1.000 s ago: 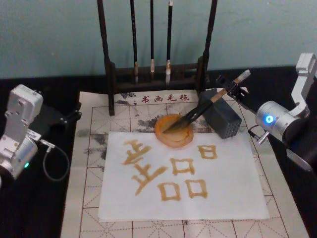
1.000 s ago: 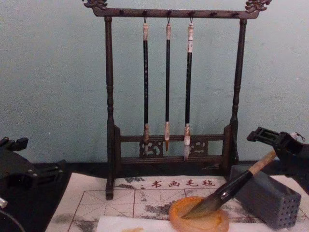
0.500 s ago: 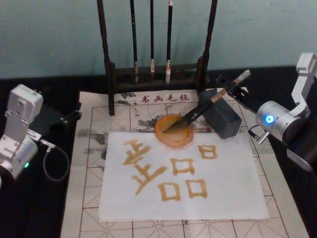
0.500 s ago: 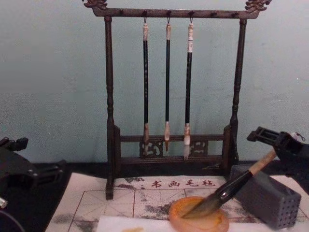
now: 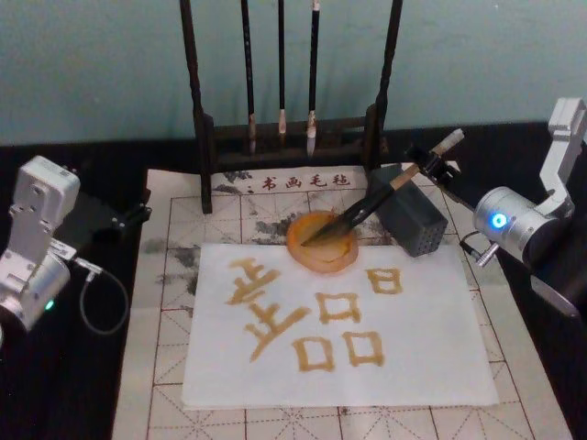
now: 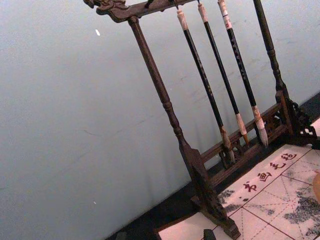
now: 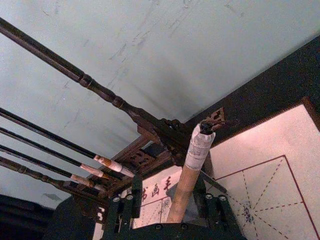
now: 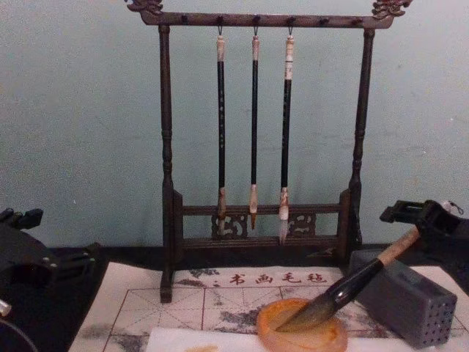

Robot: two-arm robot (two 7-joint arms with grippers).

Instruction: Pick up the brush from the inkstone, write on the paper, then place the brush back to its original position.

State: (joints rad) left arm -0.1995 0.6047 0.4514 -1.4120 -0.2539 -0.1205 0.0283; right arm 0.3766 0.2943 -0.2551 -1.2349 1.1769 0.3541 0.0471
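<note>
The brush (image 5: 367,203) lies slanted, its dark tip in the orange inkstone (image 5: 321,246) and its tan handle propped on a grey block (image 5: 413,220). My right gripper (image 5: 433,167) sits around the upper handle near the white cap. In the right wrist view the handle (image 7: 187,175) runs between the fingers (image 7: 125,205), which stand open with gaps on both sides. The chest view shows the brush (image 8: 352,282), the inkstone (image 8: 300,334) and the right gripper (image 8: 418,220) from the side. Yellow-brown characters cover the white paper (image 5: 431,357). My left gripper (image 5: 138,213) is parked at the far left, open.
A dark wooden rack (image 5: 293,137) with three thin hanging brushes (image 8: 254,132) stands behind the inkstone. The paper lies on a gridded felt mat (image 5: 165,302) on a black table. The holed grey block (image 8: 407,304) stands right of the inkstone.
The right gripper has closed partway around the handle. The brush stays resting in the inkstone. The left arm has not moved.
</note>
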